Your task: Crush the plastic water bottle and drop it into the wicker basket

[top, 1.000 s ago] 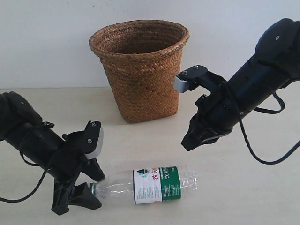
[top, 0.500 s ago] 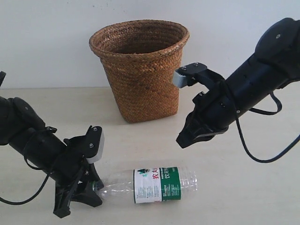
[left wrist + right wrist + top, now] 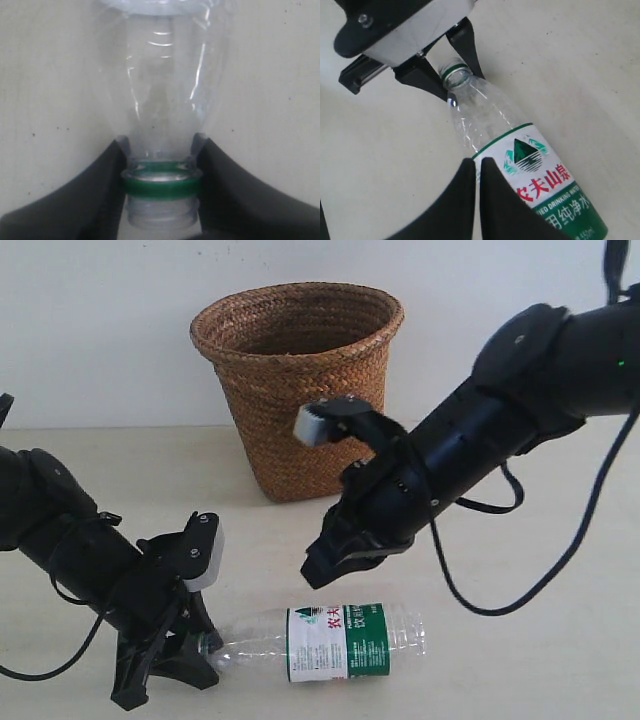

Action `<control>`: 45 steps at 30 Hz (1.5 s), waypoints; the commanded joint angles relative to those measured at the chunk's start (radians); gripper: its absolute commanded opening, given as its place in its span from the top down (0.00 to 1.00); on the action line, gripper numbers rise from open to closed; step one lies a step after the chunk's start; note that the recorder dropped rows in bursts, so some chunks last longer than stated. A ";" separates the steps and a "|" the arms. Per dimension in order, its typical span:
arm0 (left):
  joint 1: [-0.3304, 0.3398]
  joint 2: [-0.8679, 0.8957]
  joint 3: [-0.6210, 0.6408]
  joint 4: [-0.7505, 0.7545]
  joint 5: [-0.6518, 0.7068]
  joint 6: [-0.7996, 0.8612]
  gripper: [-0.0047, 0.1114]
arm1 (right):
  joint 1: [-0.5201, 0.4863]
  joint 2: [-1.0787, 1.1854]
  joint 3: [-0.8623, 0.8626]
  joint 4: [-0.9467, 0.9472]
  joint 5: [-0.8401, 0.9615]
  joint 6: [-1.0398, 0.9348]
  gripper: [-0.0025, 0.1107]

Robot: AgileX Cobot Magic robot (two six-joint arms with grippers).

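A pale table point(image 3: 540, 650) carried the scene, and the wicker basket point(image 3: 300, 410) stood upright at its far side against a white wall point(image 3: 100, 320). The right arm point(image 3: 500, 430) reached down across the front of the basket. The left arm point(image 3: 70, 540) lay low over the table, in front of the basket and off to its left-arm side. The plastic water bottle point(image 3: 310, 642) lay on its side on the table in front of the basket, well apart from it and outside it. Its neck pointed toward the left arm and its body kept its round, ribbed shape. Its white-and-green label point(image 3: 545, 185) with red characters faced up. The right gripper point(image 3: 318, 570) hung just above the label end of the bottle, between bottle and basket. Its fingers point(image 3: 462, 200) were drawn together to a thin slit and held nothing. The left gripper point(image 3: 161, 145) clasped the bottle's neck. Its two dark fingers pressed on either side just above the green ring point(image 3: 161, 186).
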 commanded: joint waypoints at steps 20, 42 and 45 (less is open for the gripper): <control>-0.005 0.001 -0.002 -0.005 0.010 -0.015 0.92 | 0.120 0.247 -0.184 -0.252 -0.012 0.355 0.98; -0.005 0.001 -0.002 -0.005 0.010 -0.022 0.92 | 0.095 0.545 -0.361 -0.365 0.217 0.519 0.98; -0.005 0.001 -0.002 -0.005 0.007 -0.022 0.92 | 0.086 0.568 -0.395 -0.383 0.268 0.544 0.98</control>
